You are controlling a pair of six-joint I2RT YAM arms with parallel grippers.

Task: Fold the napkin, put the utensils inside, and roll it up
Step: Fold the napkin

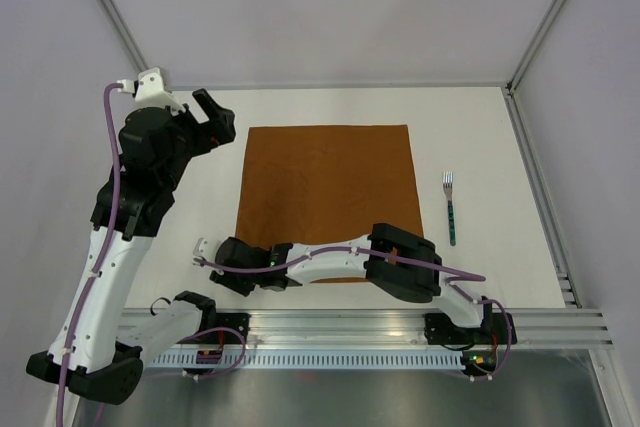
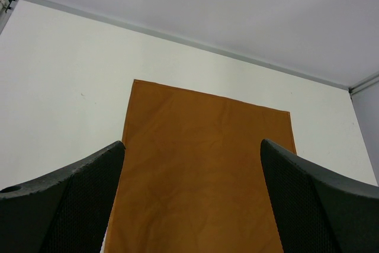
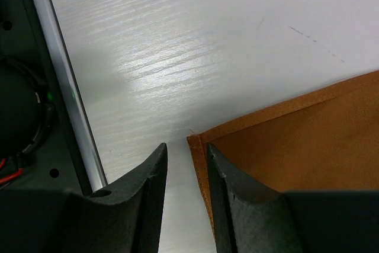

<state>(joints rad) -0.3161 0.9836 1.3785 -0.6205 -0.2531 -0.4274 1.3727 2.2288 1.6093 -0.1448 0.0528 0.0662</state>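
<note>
From above, the right arm [image 1: 400, 262] lay across the napkin [image 1: 325, 187], hiding much of its near edge. The right gripper [image 3: 186, 152] sat at the near left corner, jaws narrowly parted with the hem in the gap and nothing clamped. The left gripper [image 2: 192, 143] hung wide open above the cloth. The fork [image 1: 450, 209] lay apart to the right. The rust-brown napkin lay flat and unfolded on the white table [image 1: 470, 127].
</note>
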